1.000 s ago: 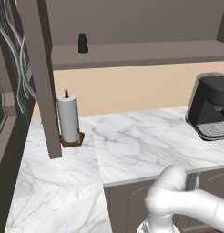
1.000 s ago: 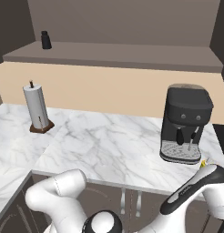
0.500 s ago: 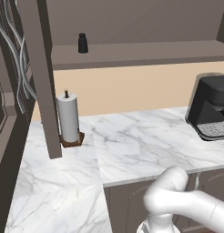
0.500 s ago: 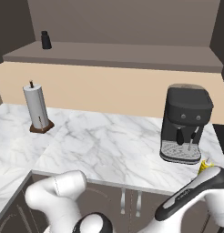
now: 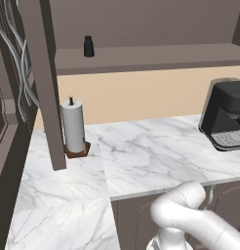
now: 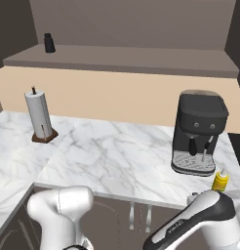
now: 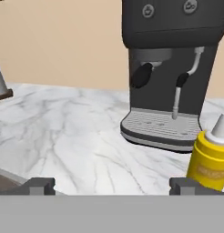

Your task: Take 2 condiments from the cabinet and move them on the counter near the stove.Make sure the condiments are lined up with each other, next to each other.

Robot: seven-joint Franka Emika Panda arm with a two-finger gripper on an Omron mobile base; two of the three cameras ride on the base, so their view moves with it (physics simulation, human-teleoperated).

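A yellow squeeze bottle (image 7: 208, 160) with a white nozzle stands upright on the marble counter (image 7: 63, 132), just right of the coffee machine's drip tray. My gripper (image 7: 112, 186) is open and empty, low at the counter's front edge. The bottle is just behind its right fingertip (image 7: 186, 185) and outside the gap. In the right base view the same yellow bottle (image 6: 220, 180) stands by the counter's (image 6: 117, 156) front right edge. The black bottle (image 5: 88, 46) (image 6: 49, 43) stands on the cabinet shelf (image 5: 141, 56) (image 6: 131, 56) at its left end.
A black coffee machine (image 5: 227, 114) (image 6: 197, 132) (image 7: 168, 68) stands on the counter's right part. A white paper-towel roll (image 5: 73, 127) (image 6: 39, 114) on a brown stand is at the left, beside the cabinet's tall side panel (image 5: 46, 83). Open marble (image 5: 141, 156) lies between them.
My forearm at the lower right of the right base view has moved clearly down and to the left, uncovering the yellow bottle. The yellow bottle, the black bottle and the open jaws stay as they were.
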